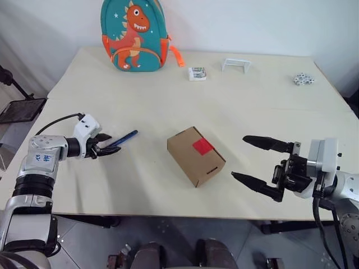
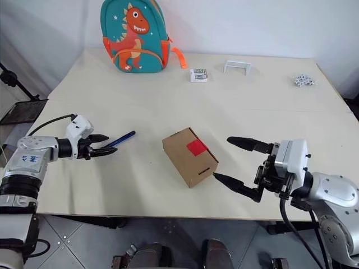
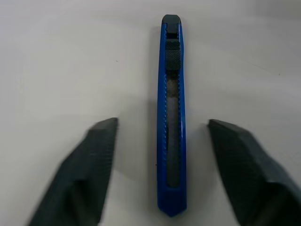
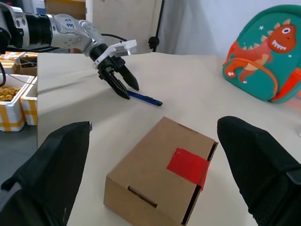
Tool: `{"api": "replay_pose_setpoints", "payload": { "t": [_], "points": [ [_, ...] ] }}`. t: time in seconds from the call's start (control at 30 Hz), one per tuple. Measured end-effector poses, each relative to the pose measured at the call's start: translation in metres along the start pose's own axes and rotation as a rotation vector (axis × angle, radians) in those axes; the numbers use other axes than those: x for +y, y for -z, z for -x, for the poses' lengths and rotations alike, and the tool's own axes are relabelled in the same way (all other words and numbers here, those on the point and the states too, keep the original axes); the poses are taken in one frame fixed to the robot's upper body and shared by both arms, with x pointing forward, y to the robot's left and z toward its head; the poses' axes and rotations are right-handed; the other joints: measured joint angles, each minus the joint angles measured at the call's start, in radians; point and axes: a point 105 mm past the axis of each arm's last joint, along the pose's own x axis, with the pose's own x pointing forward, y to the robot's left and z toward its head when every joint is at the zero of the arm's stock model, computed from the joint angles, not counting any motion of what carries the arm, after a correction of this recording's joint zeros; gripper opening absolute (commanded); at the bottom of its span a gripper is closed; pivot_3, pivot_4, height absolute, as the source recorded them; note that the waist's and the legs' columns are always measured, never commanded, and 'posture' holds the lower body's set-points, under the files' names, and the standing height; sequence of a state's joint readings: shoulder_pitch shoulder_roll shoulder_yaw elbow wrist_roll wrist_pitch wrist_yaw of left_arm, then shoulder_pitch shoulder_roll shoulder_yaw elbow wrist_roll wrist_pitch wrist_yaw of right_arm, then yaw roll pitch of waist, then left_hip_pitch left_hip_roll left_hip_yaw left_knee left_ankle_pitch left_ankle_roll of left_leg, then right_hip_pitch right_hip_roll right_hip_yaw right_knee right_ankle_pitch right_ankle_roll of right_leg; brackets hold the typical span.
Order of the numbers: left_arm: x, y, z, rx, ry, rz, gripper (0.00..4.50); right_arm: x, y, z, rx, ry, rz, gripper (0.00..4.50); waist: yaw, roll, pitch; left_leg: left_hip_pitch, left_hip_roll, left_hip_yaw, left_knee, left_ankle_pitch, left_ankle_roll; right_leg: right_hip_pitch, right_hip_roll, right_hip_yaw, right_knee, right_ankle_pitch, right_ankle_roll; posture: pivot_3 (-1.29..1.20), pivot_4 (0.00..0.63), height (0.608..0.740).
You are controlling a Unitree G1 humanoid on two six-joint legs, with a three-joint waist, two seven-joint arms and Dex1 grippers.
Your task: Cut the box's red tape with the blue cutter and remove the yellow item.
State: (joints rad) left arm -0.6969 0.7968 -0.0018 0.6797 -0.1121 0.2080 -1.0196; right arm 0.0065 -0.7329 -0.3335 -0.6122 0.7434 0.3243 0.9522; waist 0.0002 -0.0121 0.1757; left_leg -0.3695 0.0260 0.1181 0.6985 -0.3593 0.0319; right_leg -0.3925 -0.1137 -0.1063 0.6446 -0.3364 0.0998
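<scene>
The brown box (image 1: 196, 156) lies closed at the table's middle, with the red tape (image 1: 202, 147) across its lid edge. To its left the blue cutter (image 1: 126, 137) lies flat on the table. My left gripper (image 1: 115, 143) is open and straddles the cutter's near end; in the left wrist view the cutter (image 3: 171, 136) lies between the two fingers with a gap on each side. My right gripper (image 1: 239, 156) hovers wide open just right of the box, pointing at it. The yellow item is hidden.
A teal dinosaur backpack (image 1: 133, 35) stands at the back left of the table. A small white packet (image 1: 197, 73), a white bracket (image 1: 236, 64) and a cluster of small white pieces (image 1: 303, 79) lie along the back. A black tray (image 1: 19, 109) sits off the table's left edge.
</scene>
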Motion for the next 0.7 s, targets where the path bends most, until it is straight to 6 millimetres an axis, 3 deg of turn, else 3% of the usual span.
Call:
{"api": "replay_pose_setpoints", "payload": {
  "t": [0.2, 0.37, 0.7],
  "points": [
    [0.001, 0.001, -0.001, -0.002, 0.002, -0.008, 0.48, -0.001, 0.002, 0.002, 0.008, 0.022, 0.003, 4.5, 0.0, 0.001, -0.001, 0.001, 0.0, 0.0, 0.0, 0.0, 0.0, 0.0, 0.0, 0.0, 0.001, 0.0, 0.0, 0.0, 0.15, 0.74],
    [-0.004, -0.002, -0.002, -0.022, 0.044, -0.04, 0.46, -0.001, 0.004, 0.004, 0.015, 0.037, 0.004, 4.5, 0.0, 0.001, -0.001, 0.0, 0.0, 0.001, 0.0, 0.0, 0.0, 0.0, 0.0, 0.0, 0.001, 0.0, 0.0, 0.0, 0.15, 0.74],
    [-0.09, -0.023, 0.025, 0.011, 0.526, -0.484, 0.46, -0.002, 0.017, 0.026, 0.084, 0.096, -0.037, 4.5, 0.0, 0.0, 0.0, -0.001, 0.0, 0.0, 0.0, -0.001, 0.001, 0.0, 0.0, 0.003, -0.001, 0.0, 0.0, 0.0, 0.15, 0.74]
  ]
}}
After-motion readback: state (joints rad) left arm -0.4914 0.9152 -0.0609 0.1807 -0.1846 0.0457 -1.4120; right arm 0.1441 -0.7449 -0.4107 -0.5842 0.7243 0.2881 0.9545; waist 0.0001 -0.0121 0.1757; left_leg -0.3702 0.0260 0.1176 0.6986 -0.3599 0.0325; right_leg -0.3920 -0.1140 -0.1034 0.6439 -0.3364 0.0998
